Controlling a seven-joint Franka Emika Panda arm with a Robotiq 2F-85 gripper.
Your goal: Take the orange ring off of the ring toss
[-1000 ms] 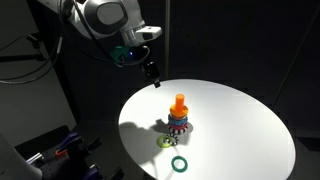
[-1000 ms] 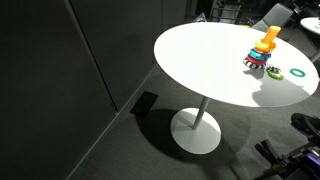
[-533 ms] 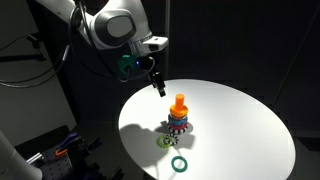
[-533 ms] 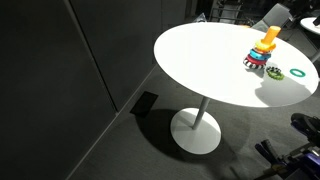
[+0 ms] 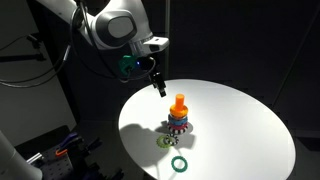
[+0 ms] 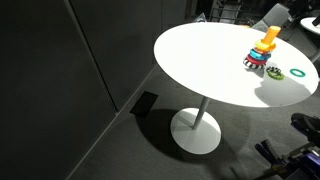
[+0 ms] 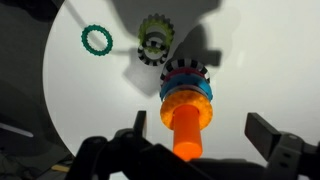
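Since the orange ring (image 7: 187, 103) looks like hard, glossy moulded plastic, it should handle light, stiff and a bit slippery, not fragile. The best hold is probably across its outer rim at 3 and 9 o'clock, followed by a straight lift along the peg (image 7: 186, 138). The ring sits on top of the stack on the ring toss (image 5: 178, 122), around the peg and on the blue ring (image 7: 186, 86). Ring and peg are different shades of orange, so the seam between them is easy to tell. The bottom ring has a toothed, gear-like edge. The gripper (image 5: 157, 86) hangs at 10 o'clock of the toss, apart from it. In the wrist view the jaws stand wide apart and empty, with dark blocky fingers (image 7: 262, 131). The table (image 5: 240, 120) is round, white and matte. A thin green ring (image 5: 180, 163) lies at 6 o'clock of the toss. Two overlapping rings (image 5: 166, 142), one yellow-green and one black-and-white, lie at 7 o'clock just beside the base.
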